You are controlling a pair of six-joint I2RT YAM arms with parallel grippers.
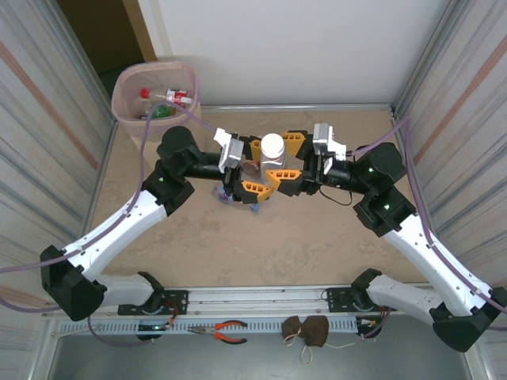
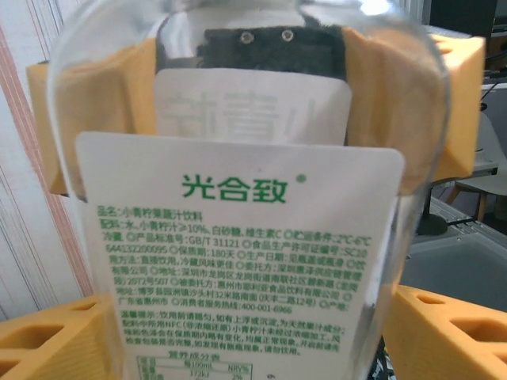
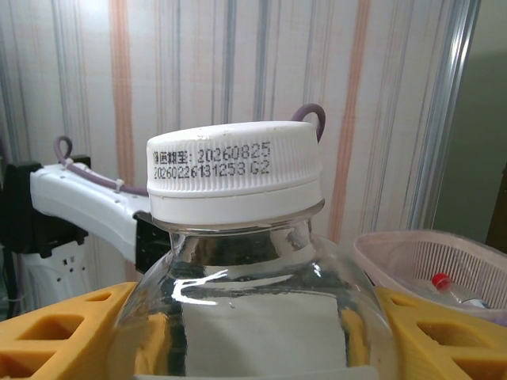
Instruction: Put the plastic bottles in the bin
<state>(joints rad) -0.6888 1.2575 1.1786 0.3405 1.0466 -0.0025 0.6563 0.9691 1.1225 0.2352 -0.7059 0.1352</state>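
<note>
A clear plastic bottle [image 1: 272, 147] with a white cap stands upright above the middle of the table, between both grippers. My right gripper [image 1: 287, 160] comes in from the right, and its orange fingers [image 3: 67, 332] press the bottle's shoulder [image 3: 253, 301] on both sides. My left gripper [image 1: 264, 167] faces it from the left. Its orange fingers [image 2: 447, 332] flank the white, green-printed label [image 2: 238, 261] with a thin gap on the right. The bin [image 1: 127, 101], pink-lined, stands at the far left corner with a few bottles [image 1: 168, 103] inside. Parts of other bottles [image 1: 238, 199] lie on the table under the left gripper.
Striped walls close in on the left and right, and a white wall stands at the back. Orange-handled pliers [image 1: 227, 331] and a brown pouch [image 1: 306, 331] rest on the front rail between the arm bases. The bin's rim [image 3: 428, 247] shows to the left of the held bottle.
</note>
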